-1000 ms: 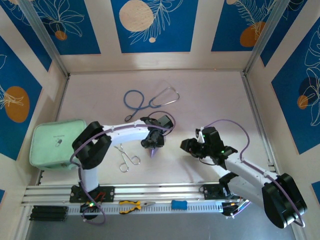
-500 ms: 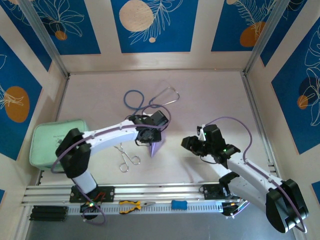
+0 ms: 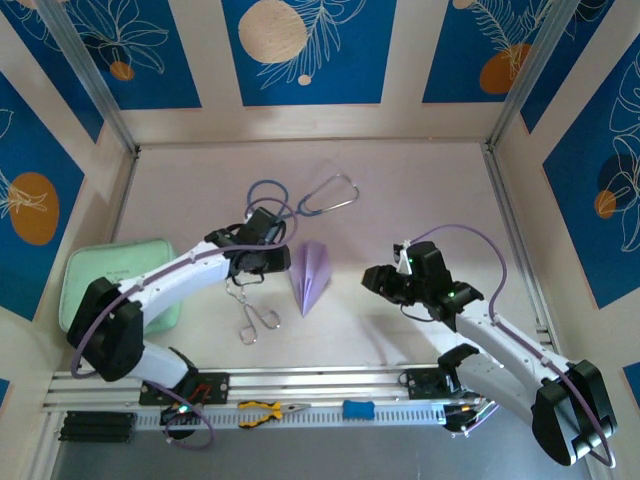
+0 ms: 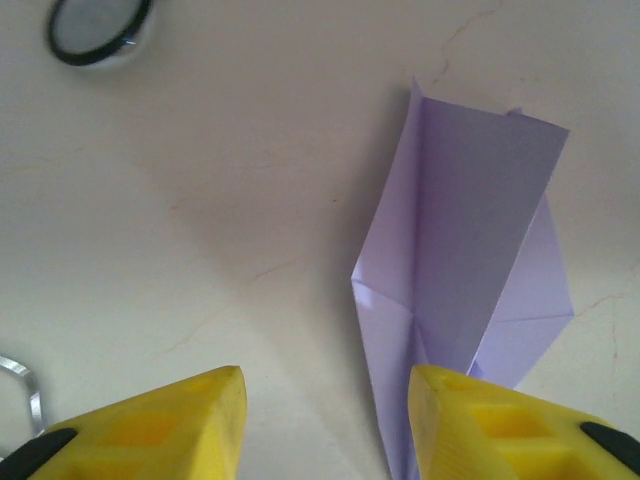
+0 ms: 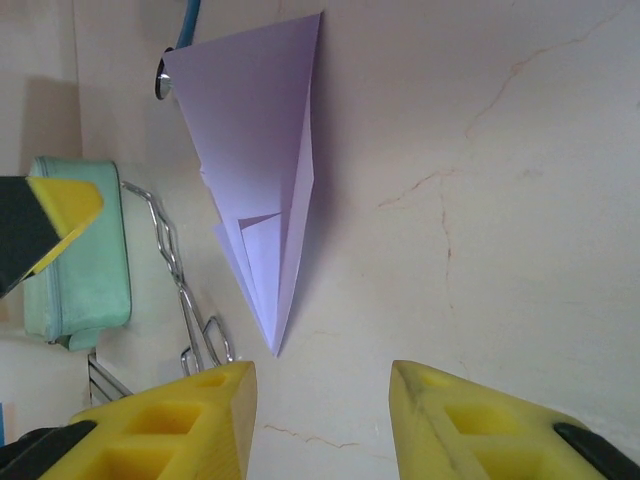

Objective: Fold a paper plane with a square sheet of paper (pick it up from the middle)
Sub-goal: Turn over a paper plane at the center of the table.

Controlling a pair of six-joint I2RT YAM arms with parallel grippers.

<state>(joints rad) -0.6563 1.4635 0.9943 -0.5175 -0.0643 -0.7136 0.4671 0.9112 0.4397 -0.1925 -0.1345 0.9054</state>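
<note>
The square sheet of paper lies on the table as a pale lilac paper plane [image 3: 309, 274], nose toward the near edge, wide tail toward the back. My left gripper [image 3: 266, 262] hovers just left of it, open. In the left wrist view the plane [image 4: 470, 230] lies to the right, its edge passing behind one yellow fingertip [image 4: 470, 410], and the left gripper [image 4: 328, 385] has bare table between its jaws. My right gripper [image 3: 376, 283] stands open to the plane's right. From the right wrist the plane [image 5: 255, 150] points toward the right gripper [image 5: 320, 385], a short gap away.
A blue stethoscope [image 3: 300, 200] lies behind the plane. Metal forceps [image 3: 250, 310] lie at its near left, and a mint-green pouch [image 3: 110, 285] sits at the far left. Yellow pliers [image 3: 262, 409] and a blue tool [image 3: 358, 409] rest on the front rail.
My left gripper has let go of the plane and drawn back to the left and away. The plane now lies flat in full view. The right gripper has barely moved.
</note>
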